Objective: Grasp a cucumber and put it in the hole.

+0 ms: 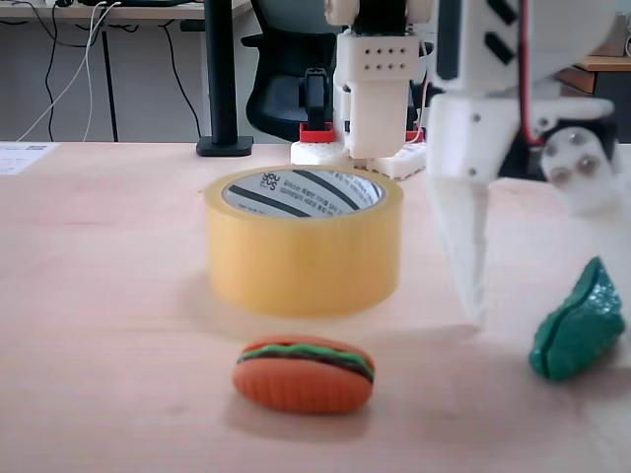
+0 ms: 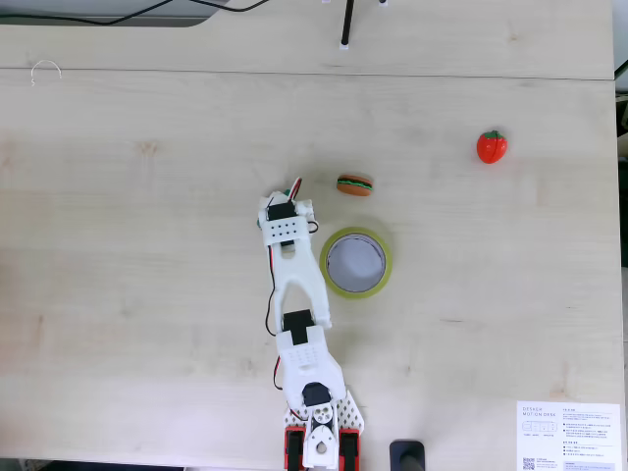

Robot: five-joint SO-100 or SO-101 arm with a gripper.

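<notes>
In a fixed view the jaws (image 1: 518, 296) hang low over the wooden surface (image 1: 118, 296), spread wide with the cucumber between them, one white finger (image 1: 463, 246) pointing down just left of the cucumber (image 1: 579, 323). The cucumber lies on the surface at the right, well apart from the tape roll (image 1: 304, 251) and its hole (image 1: 302, 191). A toy hamburger (image 1: 304, 372) sits just in front of the roll, and from above a red strawberry (image 2: 492, 146) lies well off to the right.

- Tape roll (image 1: 304, 241) upright mid-table, hole (image 1: 302, 191) facing up.
- Toy burger (image 1: 304, 373) on the table in front of it.
- Cucumber (image 1: 578, 321) at right edge, tilted.
- Gripper (image 1: 513, 296) above the table around cucumber, one white finger (image 1: 463, 246) pointing down.
</notes>
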